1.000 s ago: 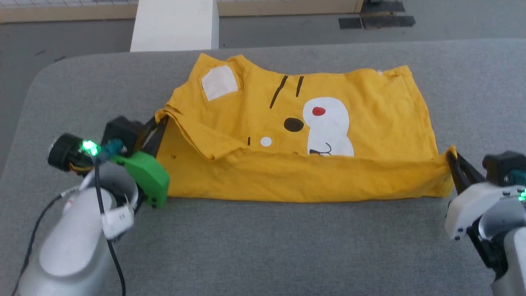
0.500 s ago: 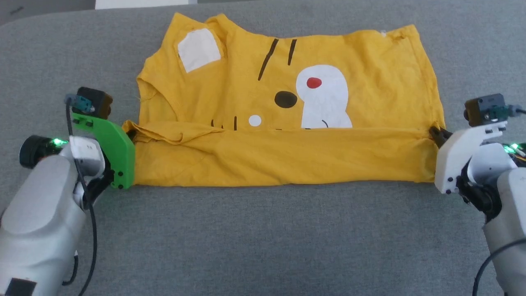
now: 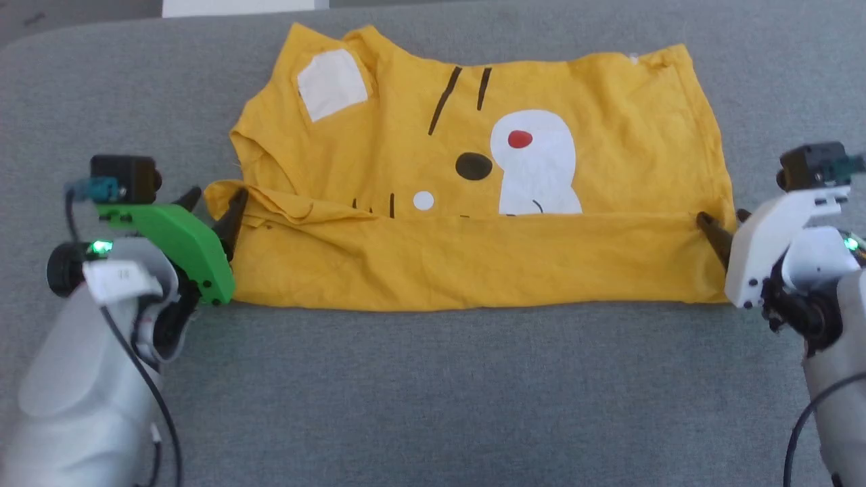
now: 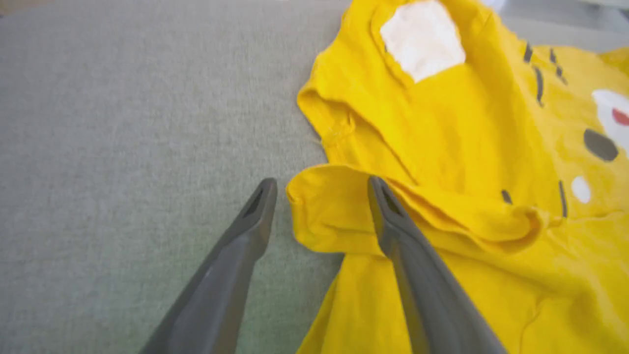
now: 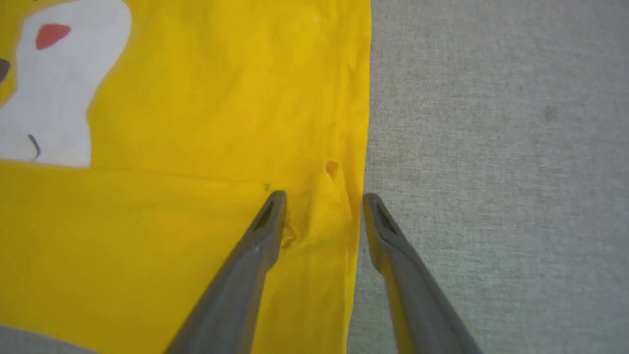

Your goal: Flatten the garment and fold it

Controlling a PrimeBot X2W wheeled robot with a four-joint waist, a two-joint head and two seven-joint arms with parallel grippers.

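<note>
Reading from the left, we find the left pincer (image 3: 216, 197) spread wide and gripping nothing. The rumpled corner of the garment (image 3: 473, 270) sits loose between its fingers, and its outer finger is over the grey bench (image 3: 433, 392). Between the two pincers the yellow shirt lies print up, its near strip folded over the lower part of the face. The right pincer (image 3: 720, 218) is also spread, straddling the shirt's edge at the fold's corner. We judge one fold laid. The sleeve beyond the left pincer is bunched, and further folds remain.
</note>
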